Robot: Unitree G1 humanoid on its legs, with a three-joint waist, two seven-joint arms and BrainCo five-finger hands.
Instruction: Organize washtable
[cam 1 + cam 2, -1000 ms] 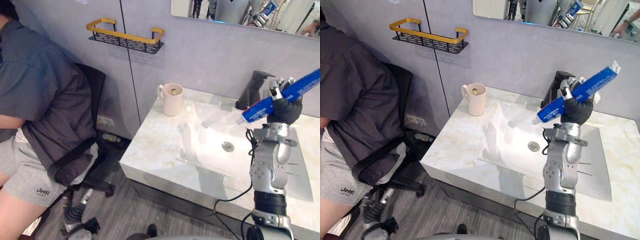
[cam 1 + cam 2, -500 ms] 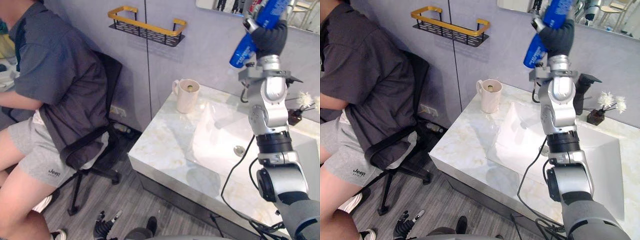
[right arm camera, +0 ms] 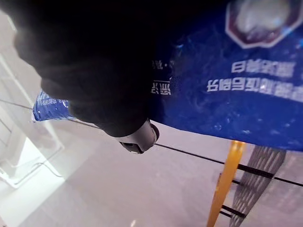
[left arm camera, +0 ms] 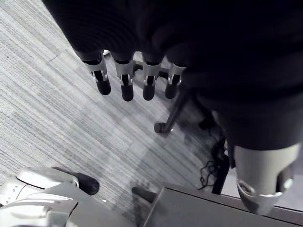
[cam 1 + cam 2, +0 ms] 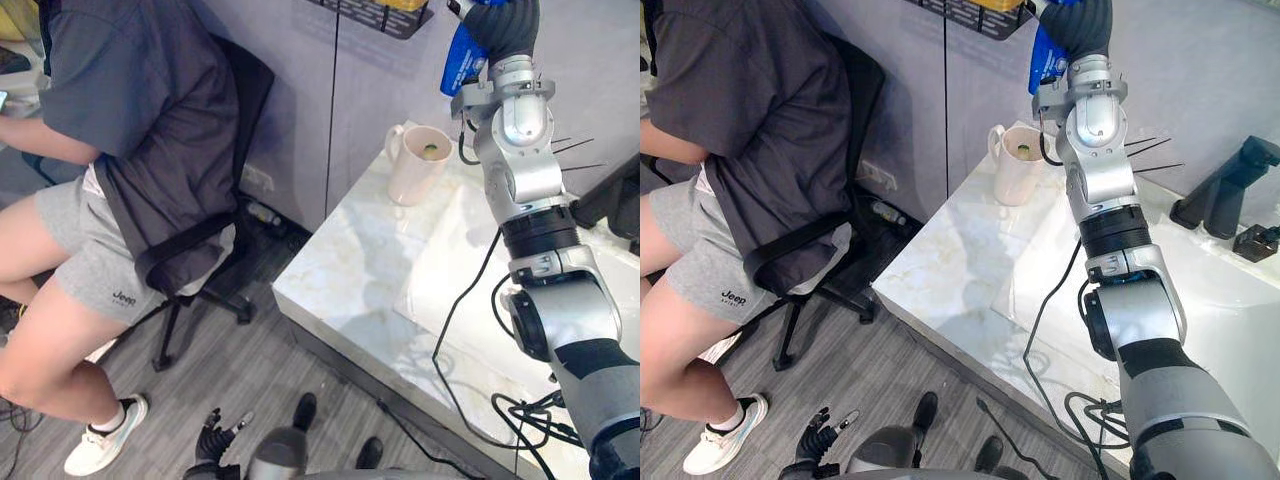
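Nearest, the left hand (image 4: 126, 82) hangs low over the grey floor (image 4: 57, 123), its fingers straight and loose, holding nothing. The wheeled foot of a black office chair (image 5: 215, 230) shows past them. A person (image 5: 130, 110) in a dark shirt and grey shorts sits on that chair, off the counter's left edge.

The marble counter (image 5: 350, 290) has its near left corner pointing toward the floor. The white sink basin (image 5: 1240, 295) is sunk into the middle of it. Near the far left corner stands a cream mug (image 5: 415, 170), upright, its handle turned toward the left edge, something small and greenish showing inside its rim.

The right arm rises steeply from the near edge and crosses over the basin. The right hand (image 5: 505, 22) is up above the far left corner, higher than the mug and clear of it. Its fingers are wrapped round a blue toothpaste tube (image 5: 461, 62), which slants down out of the grip with its lower end above the mug and not touching it. In the right wrist view the tube lies across the palm with the thumb curled under it.

Just beyond the tube, on the wall past the far edge, hangs a black wire shelf (image 5: 985, 15) with a yellow rail. Along the far edge toward the right, a dark faucet (image 5: 1225, 185) stands behind the basin, and a small dark pot (image 5: 1252, 243) sits just beside it.
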